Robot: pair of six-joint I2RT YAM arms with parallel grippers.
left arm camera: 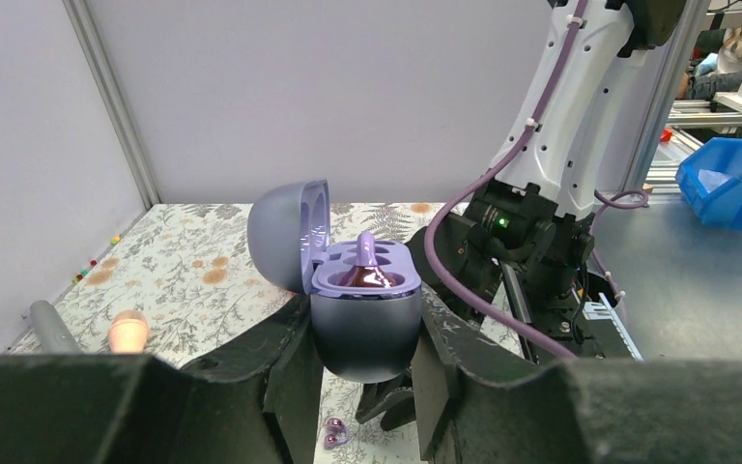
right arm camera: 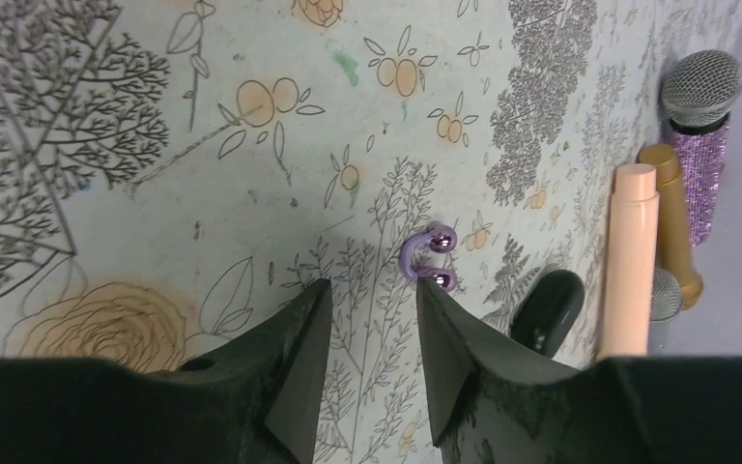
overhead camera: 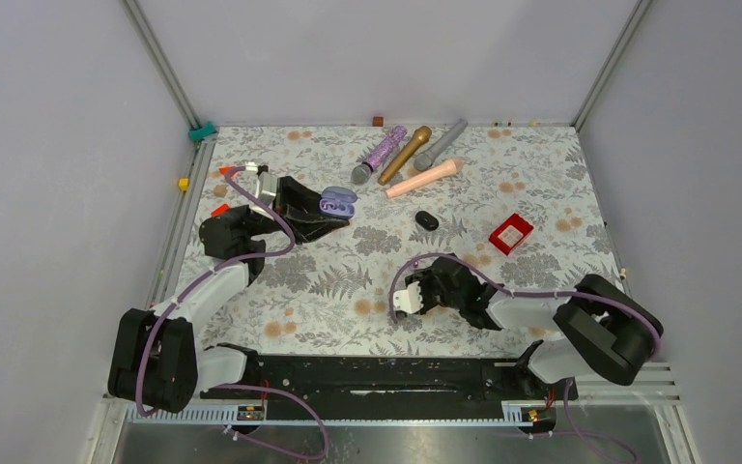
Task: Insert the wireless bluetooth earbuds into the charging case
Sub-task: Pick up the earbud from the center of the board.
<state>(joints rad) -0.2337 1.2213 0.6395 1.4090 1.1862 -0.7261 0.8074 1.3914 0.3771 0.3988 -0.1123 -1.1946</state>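
Note:
My left gripper [overhead camera: 317, 211] is shut on the body of an open purple charging case [left arm camera: 364, 324] and holds it upright above the table. The lid [left arm camera: 285, 234] is swung back, and one glossy purple earbud [left arm camera: 367, 271] sits in a well. The case also shows in the top view [overhead camera: 338, 203]. A second purple earbud [right arm camera: 430, 259] lies on the floral table; it also shows in the left wrist view [left arm camera: 333, 435]. My right gripper [right arm camera: 372, 290] is open and empty low over the table, its right fingertip just short of that earbud. The black earbuds are out of view.
A closed black case [overhead camera: 426, 219] lies just beyond the loose earbud, also seen in the right wrist view [right arm camera: 546, 309]. Several microphones [overhead camera: 423, 179] lie at the back. A red box [overhead camera: 510, 233] sits at the right. Walls enclose the table.

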